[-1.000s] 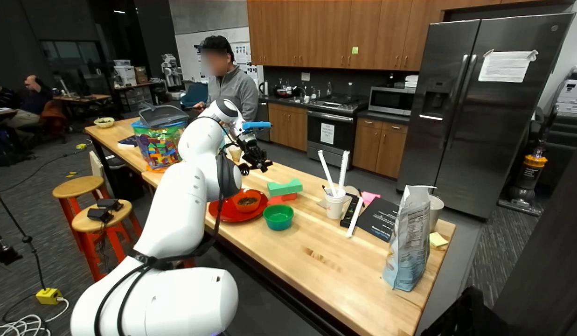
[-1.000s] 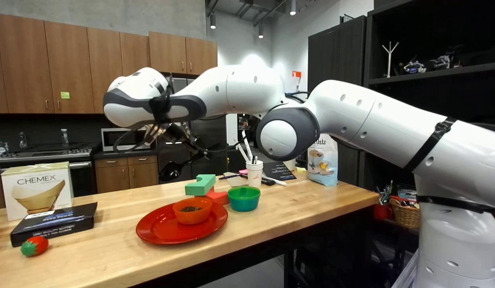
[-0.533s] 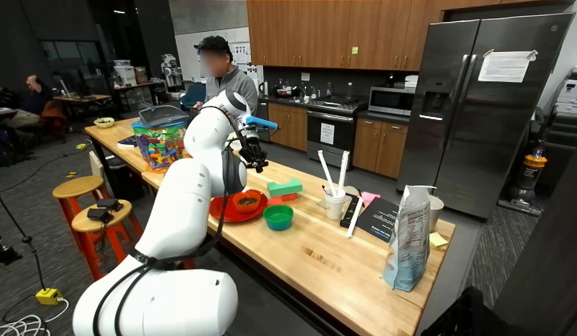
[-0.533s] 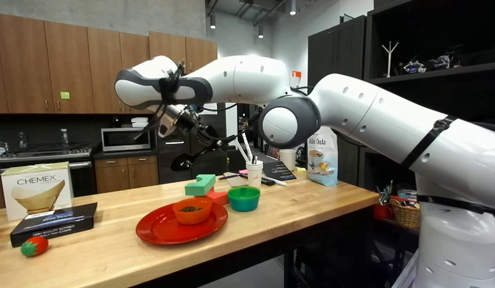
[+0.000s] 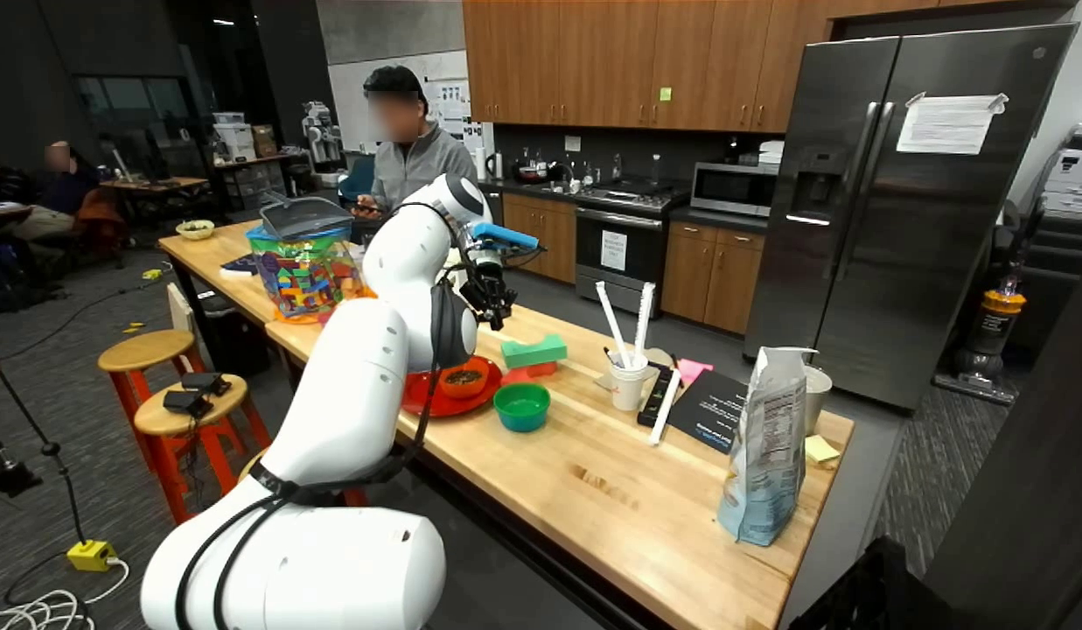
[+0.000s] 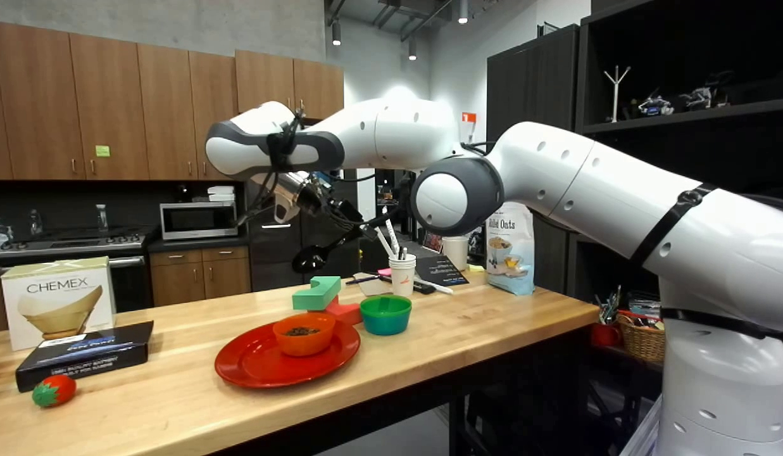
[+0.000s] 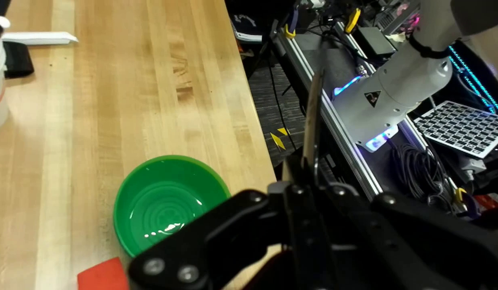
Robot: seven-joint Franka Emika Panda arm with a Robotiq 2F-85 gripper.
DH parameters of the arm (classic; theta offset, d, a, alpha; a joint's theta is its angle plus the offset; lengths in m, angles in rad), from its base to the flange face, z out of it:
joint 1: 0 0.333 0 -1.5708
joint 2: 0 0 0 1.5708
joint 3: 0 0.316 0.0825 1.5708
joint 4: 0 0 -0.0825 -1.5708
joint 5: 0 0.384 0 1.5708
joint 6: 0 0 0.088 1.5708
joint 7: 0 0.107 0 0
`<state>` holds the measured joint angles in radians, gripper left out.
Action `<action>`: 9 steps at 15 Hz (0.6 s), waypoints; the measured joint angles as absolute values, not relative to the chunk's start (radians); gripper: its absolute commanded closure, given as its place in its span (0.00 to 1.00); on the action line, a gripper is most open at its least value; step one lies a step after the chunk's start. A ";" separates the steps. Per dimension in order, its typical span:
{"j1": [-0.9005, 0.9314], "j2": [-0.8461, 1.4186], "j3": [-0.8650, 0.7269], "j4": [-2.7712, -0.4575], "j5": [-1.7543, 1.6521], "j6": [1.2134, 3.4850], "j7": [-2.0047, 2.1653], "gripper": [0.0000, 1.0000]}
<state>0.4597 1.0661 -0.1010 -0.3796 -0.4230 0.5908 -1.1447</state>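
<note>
In an exterior view, the gripper [image 5: 498, 317] hangs beyond the green bowl [image 5: 521, 408], a shade nearer than a second ago. In an exterior view, the jaws grip the black spoon [image 6: 312, 258], whose head has shifted toward the green bowl — higher than it, not touching — so the spoon looks mid-carry. In the wrist view, the closed jaws show beside the empty green bowl.

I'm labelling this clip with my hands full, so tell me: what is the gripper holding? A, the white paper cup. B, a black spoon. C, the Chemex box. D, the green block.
B: in an exterior view, the black spoon is held by its handle in the gripper, above the wooden tabletop.
</note>
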 measured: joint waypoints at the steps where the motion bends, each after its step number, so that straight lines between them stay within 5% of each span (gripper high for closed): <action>1: 0.456 1.067 -0.097 -0.380 -0.423 0.579 -1.129 0.99; 9: 0.421 1.067 -0.053 -0.375 -0.349 0.512 -0.948 0.99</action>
<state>0.4207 1.0675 -0.0530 -0.3750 -0.3486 0.5117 -0.9484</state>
